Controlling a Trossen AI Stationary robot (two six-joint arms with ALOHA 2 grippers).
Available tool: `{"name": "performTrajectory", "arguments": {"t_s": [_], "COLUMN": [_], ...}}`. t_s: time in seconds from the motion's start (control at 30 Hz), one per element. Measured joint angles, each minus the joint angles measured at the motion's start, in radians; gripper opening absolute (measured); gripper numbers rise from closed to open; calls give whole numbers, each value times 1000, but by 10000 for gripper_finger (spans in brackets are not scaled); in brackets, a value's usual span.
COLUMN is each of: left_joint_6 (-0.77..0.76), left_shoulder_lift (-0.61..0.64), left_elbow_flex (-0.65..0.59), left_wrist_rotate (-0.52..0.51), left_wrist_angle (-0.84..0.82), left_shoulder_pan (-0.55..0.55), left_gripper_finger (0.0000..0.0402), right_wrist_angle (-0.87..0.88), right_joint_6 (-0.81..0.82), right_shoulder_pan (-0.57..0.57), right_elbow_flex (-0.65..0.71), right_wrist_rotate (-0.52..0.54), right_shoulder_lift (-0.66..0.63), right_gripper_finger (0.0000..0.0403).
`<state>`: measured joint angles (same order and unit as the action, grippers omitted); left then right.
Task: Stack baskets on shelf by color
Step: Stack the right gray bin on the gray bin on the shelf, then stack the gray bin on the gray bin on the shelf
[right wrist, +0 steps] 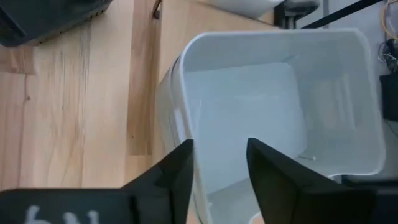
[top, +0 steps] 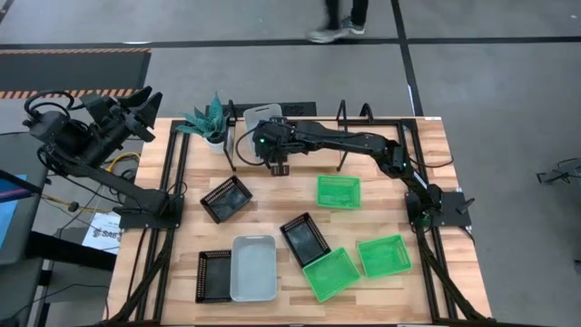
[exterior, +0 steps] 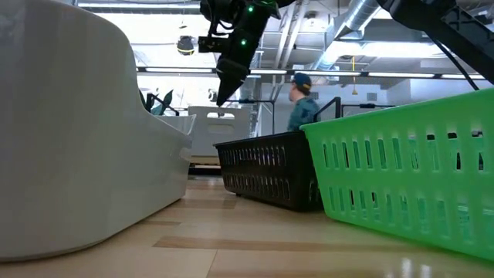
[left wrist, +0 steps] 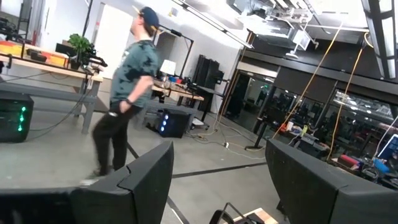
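Note:
A grey-white basket point(top: 257, 121) point(right wrist: 267, 99) lies on the left end of the shelf point(top: 343, 113), next to a teal potted plant point(top: 207, 121). My right gripper point(top: 277, 166) point(right wrist: 221, 149) hangs open just over the basket's near wall, pointing down and away. One finger point(right wrist: 180, 168) stands outside that wall and the other point(right wrist: 273, 174) inside; I see no touch. Loose on the table lie three green baskets point(top: 338, 191), three black ones point(top: 225, 198) and another grey-white one point(top: 254, 268). My left gripper point(left wrist: 217, 180) is open, raised off the table's left edge.
The shelf's thin black uprights point(top: 368, 111) rise along the far edge of the table. The loose baskets lie over both the near and far halves, with a black one and a green one close in front of the shelf. A person point(left wrist: 127, 93) walks in the room beyond the table.

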<state>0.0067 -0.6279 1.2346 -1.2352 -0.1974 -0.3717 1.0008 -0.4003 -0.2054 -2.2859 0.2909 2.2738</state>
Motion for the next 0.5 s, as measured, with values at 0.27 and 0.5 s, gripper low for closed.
{"name": "performTrajectory", "arguments": {"t_s": [0.27,0.5], "left_joint_6": [-4,-101], "left_shoulder_lift": [0,0], "left_elbow_flex": [0,0], "left_wrist_rotate": [3,33], "left_wrist_angle": [-8,-106], "left_shoulder_pan": [0,0], "left_gripper_finger": [244,244], "right_wrist_angle": [-10,46], "right_joint_6": [45,231], "right_shoulder_pan": [0,12], "right_elbow_flex": [-64,-64], "right_wrist_rotate": [-26,-234], "right_shoulder_lift": [-23,-55], "right_gripper_finger": [207,204]}}
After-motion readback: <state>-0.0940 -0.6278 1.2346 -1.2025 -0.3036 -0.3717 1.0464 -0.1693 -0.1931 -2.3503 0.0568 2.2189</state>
